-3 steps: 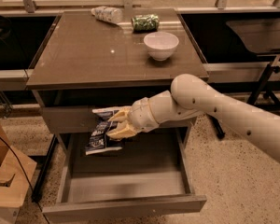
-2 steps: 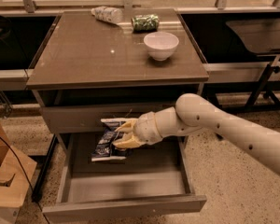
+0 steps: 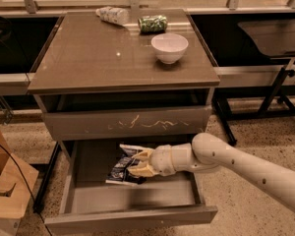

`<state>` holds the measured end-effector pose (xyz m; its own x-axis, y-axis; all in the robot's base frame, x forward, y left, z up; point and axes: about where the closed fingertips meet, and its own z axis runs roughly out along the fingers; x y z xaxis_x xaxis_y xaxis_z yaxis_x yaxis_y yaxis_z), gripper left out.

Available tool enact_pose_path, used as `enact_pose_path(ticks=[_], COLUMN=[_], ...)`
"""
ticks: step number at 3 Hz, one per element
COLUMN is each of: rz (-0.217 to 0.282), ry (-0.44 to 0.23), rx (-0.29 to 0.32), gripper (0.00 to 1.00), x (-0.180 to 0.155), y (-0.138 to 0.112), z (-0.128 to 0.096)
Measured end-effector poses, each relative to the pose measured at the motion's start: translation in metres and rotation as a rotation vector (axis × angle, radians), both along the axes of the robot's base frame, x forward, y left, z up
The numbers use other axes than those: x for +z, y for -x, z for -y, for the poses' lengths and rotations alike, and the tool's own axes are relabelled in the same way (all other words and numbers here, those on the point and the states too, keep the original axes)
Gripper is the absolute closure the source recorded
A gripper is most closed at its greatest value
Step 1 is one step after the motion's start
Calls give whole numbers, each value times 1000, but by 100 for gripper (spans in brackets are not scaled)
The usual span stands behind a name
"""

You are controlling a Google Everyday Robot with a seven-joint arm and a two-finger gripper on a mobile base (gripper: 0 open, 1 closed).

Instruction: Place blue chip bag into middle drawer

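Note:
The blue chip bag point(image 3: 121, 167) is dark blue with white print and hangs inside the open middle drawer point(image 3: 132, 216), at its back left, low over the grey floor. My gripper point(image 3: 140, 162) reaches in from the right and is shut on the bag's right end. The white arm point(image 3: 246, 168) crosses the drawer's right side. The bag's far end is in view below the drawer front above.
The closed drawer front with pale scratches point(image 3: 128, 124) sits right above the gripper. On the cabinet top stand a white bowl point(image 3: 169, 47), a green can point(image 3: 152, 23) and a pale bottle point(image 3: 112, 14). A cardboard box point(image 3: 7, 191) is on the floor at left.
The gripper with the bag has moved down and further into the drawer, from level with the scratched drawer front to low over the drawer floor.

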<state>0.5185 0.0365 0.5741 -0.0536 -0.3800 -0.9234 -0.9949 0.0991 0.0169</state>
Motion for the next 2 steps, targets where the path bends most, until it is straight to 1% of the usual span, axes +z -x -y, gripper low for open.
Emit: enact_pose_path(ticks=[1, 2], rz=[-72, -142], ry=[-20, -39], rx=[-58, -117], gripper=[100, 75], x=[-38, -75], y=[11, 17], z=[9, 14])
